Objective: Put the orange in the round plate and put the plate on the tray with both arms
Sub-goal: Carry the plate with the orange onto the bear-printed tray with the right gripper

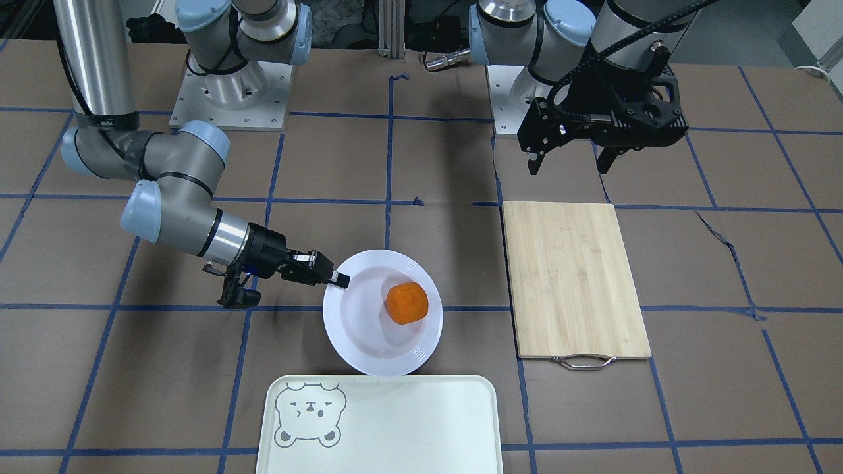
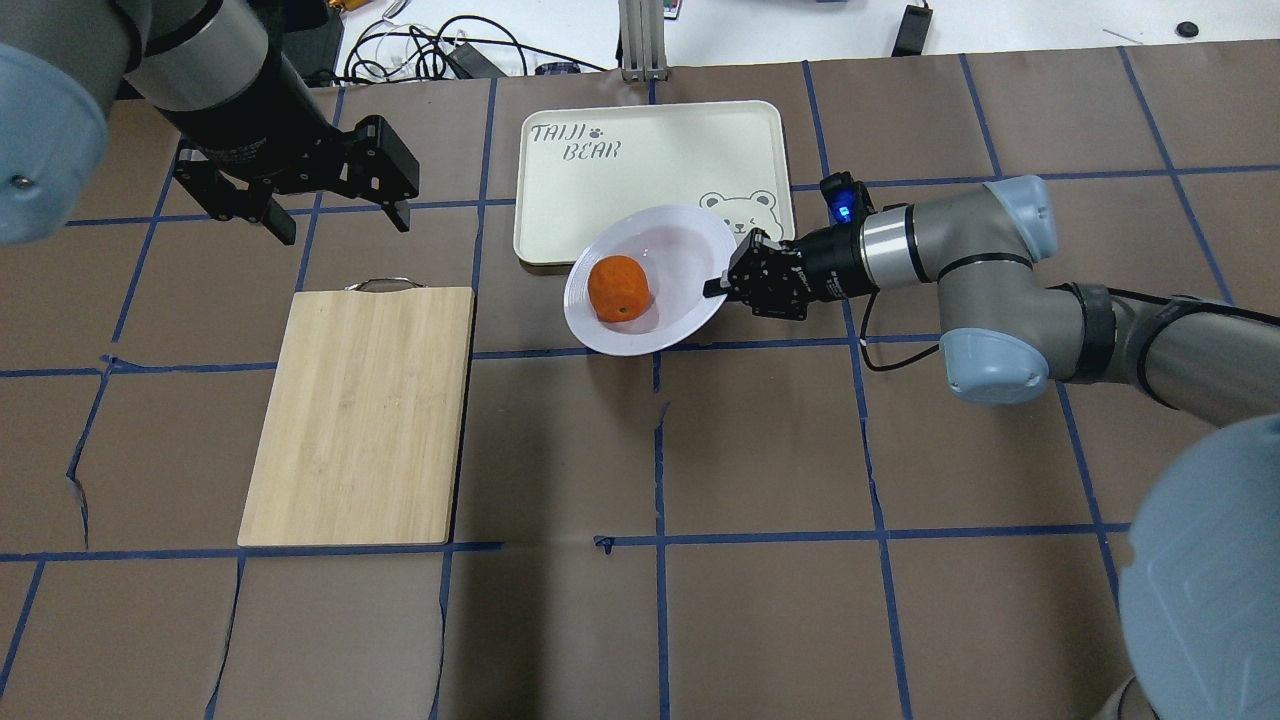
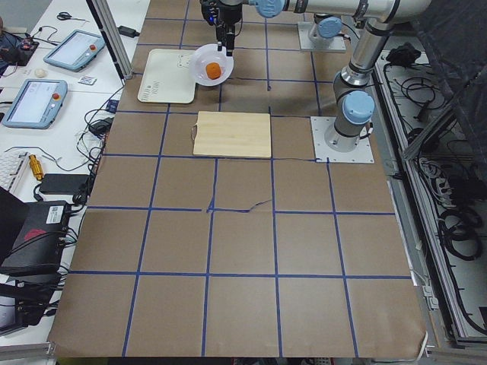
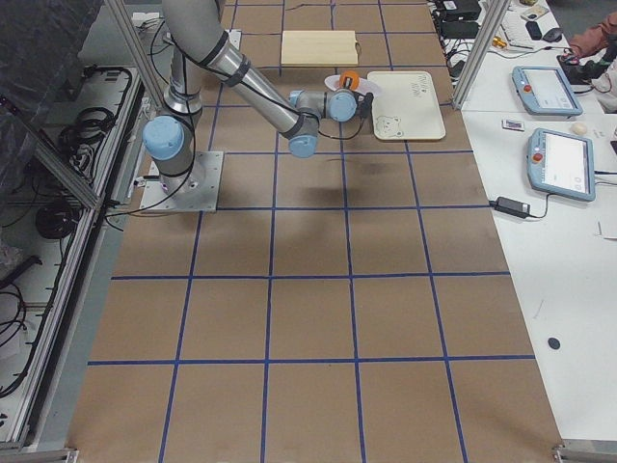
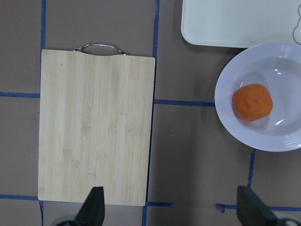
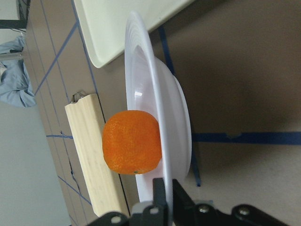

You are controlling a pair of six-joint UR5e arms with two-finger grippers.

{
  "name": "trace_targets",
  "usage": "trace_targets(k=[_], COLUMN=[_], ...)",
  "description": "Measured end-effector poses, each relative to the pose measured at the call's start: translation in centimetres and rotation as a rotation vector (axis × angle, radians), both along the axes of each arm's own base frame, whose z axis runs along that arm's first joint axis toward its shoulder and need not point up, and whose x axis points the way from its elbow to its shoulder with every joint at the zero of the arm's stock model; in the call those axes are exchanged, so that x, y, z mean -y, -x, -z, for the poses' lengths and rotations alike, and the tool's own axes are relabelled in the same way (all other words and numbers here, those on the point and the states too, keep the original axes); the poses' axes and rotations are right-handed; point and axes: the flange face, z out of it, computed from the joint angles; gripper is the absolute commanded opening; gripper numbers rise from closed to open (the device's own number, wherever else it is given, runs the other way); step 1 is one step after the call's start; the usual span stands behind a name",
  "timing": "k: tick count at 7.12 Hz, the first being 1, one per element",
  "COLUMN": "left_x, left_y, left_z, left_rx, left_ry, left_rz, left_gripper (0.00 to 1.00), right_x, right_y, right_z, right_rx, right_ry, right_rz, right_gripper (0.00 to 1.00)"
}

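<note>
My right tool (image 1: 339, 280) grips the rim of the white round plate (image 1: 362, 329), with the small orange fruit (image 1: 406, 303) in its well. I'd carry it level onto the pale rectangular bear tray (image 1: 395, 428) just beside, so nothing rolls. My left tool (image 1: 568, 168) hangs open near the bamboo cutting board (image 1: 573, 276), off the path.

This is a robotics lab, with two arms (image 3: 354, 114) bolted by metal base plates (image 3: 323, 152) to a brown-papered table (image 3: 243, 243) gridded with blue tape (image 3: 228, 274), and teach pendants (image 4: 562, 162) on a white bench (image 4: 549, 260) beside it.
</note>
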Motion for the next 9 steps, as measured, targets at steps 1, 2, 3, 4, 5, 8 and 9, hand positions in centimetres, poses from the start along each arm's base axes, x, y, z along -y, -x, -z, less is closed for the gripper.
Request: trace_targets(k=[1, 2, 3, 4, 5, 8, 9], left_x=[0.0, 0.0, 0.0, 0.0, 0.0, 0.0, 0.0], left_y=[0.0, 0.0, 0.0, 0.0, 0.0, 0.0, 0.0], left_z=[0.0, 0.0, 0.0, 0.0, 0.0, 0.0, 0.0], left_rx=[0.000, 0.000, 0.001, 0.001, 0.001, 0.000, -0.001], left_ry=[-0.001, -0.001, -0.001, -0.002, -0.002, -0.002, -0.002], left_rz=[0.000, 0.000, 0.000, 0.000, 0.000, 0.001, 0.000], left_gripper=[1.00, 1.00, 1.00, 1.00, 1.00, 1.00, 1.00], right_x=[2.2, 4.3, 6.3, 8.1, 9.8, 14.9, 16.1], right_y=[0.2, 0.4, 0.6, 0.8, 1.0, 1.5, 1.7], right_z=[-2.3, -3.9, -4.3, -3.7, -2.9, 0.1, 1.0], right_rx=[0.010, 0.016, 0.019, 0.017, 0.011, 0.012, 0.015], right_ry=[-0.006, -0.005, -0.004, 0.002, 0.017, 0.039, 0.042], right_rz=[0.013, 0.018, 0.019, 0.015, 0.010, 0.002, 0.001], right_gripper=[0.05, 0.05, 0.06, 0.06, 0.06, 0.06, 0.07])
